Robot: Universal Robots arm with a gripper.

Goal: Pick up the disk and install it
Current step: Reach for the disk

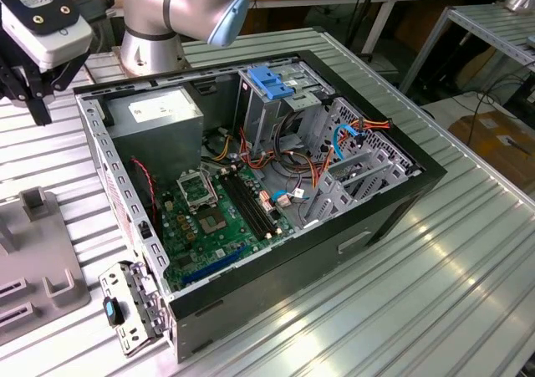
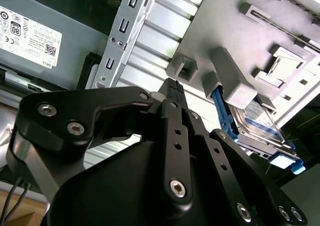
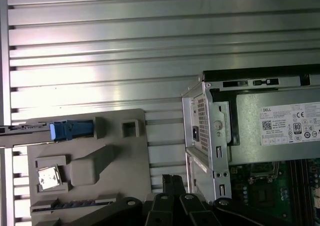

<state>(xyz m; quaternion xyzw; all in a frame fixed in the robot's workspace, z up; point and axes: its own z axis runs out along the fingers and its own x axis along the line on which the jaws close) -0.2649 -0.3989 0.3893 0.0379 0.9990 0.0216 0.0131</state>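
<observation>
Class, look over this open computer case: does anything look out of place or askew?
Yes. A metal bracket with a blue tab hangs swung outward off a corner of the computer case, not flush. The disk sits outside it, in the grey fixture.

I count one open computer (image 1: 368, 236), one disk (image 2: 257, 124), one grey tray (image 3: 125, 161) and one robot arm (image 1: 167, 9) (big and silver).
</observation>
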